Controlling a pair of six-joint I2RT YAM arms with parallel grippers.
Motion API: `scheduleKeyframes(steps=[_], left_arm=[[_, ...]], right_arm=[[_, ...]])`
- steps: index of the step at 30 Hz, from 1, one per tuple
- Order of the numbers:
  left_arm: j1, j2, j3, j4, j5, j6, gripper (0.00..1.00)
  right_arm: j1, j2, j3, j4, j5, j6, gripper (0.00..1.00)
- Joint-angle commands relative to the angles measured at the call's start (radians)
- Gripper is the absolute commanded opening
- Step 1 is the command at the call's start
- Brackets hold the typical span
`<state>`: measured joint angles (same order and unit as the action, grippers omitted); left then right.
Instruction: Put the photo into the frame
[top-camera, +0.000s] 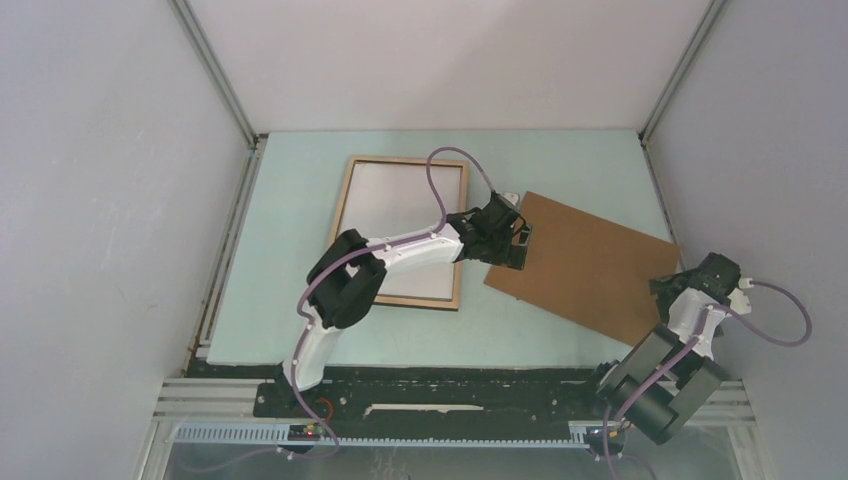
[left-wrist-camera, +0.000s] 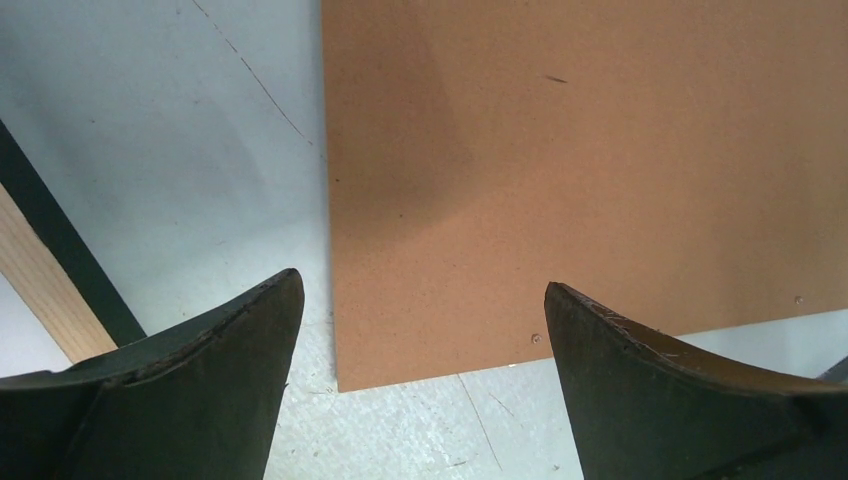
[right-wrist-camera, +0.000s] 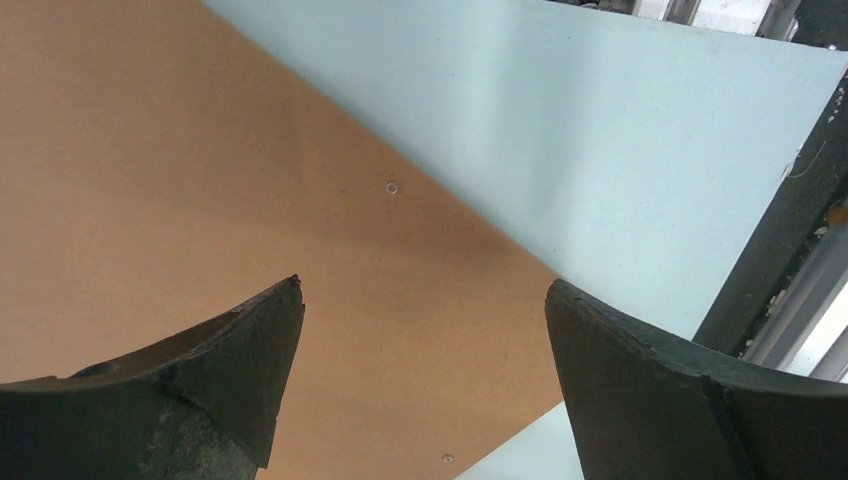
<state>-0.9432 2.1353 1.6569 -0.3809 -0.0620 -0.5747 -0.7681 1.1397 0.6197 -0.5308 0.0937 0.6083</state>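
Observation:
The frame (top-camera: 347, 207) lies flat on the table at centre left, its light wood rim up around a pale grey-white inside. Its wood rim (left-wrist-camera: 38, 290) shows at the left edge of the left wrist view. The photo's landscape shows in no view. A plain brown backing board (top-camera: 590, 265) lies to the right of the frame. My left gripper (top-camera: 516, 246) hovers open over the board's left corner (left-wrist-camera: 345, 380), nothing between its fingers (left-wrist-camera: 250, 340). My right gripper (top-camera: 673, 287) stands open above the board's right corner (right-wrist-camera: 480, 400), its jaws wide and empty.
The table top (top-camera: 290, 250) is pale green, with white walls on three sides. A small white corner (top-camera: 508, 195) pokes out at the board's far left corner; I cannot tell what it is. A black rail (right-wrist-camera: 775, 260) runs close by the right gripper.

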Motion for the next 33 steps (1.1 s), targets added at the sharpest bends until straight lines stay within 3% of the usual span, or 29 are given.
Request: scheduleKeyframes(steps=[1,9,21,30,33], left_arm=[[-0.005,0.016,0.076,-0.025,-0.052,0.007,0.98],[0.019,0.027,0.057,-0.021,-0.042,-0.050,1.00],[0.066,0.032,-0.073,0.142,0.184,-0.252,1.00],[0.083,0.032,-0.183,0.397,0.460,-0.426,1.00],[0.090,-0.033,-0.248,0.522,0.485,-0.473,1.00]], right_arm=[[-0.032,0.052,-0.005,0.051,-0.009,0.010,0.97],[-0.084,0.109,-0.026,0.068,-0.053,0.018,0.97],[-0.122,0.158,-0.047,0.083,-0.169,0.001,0.94],[-0.121,0.218,-0.063,0.135,-0.327,-0.010,0.92],[-0.117,0.236,-0.064,0.143,-0.357,-0.014,0.92]])
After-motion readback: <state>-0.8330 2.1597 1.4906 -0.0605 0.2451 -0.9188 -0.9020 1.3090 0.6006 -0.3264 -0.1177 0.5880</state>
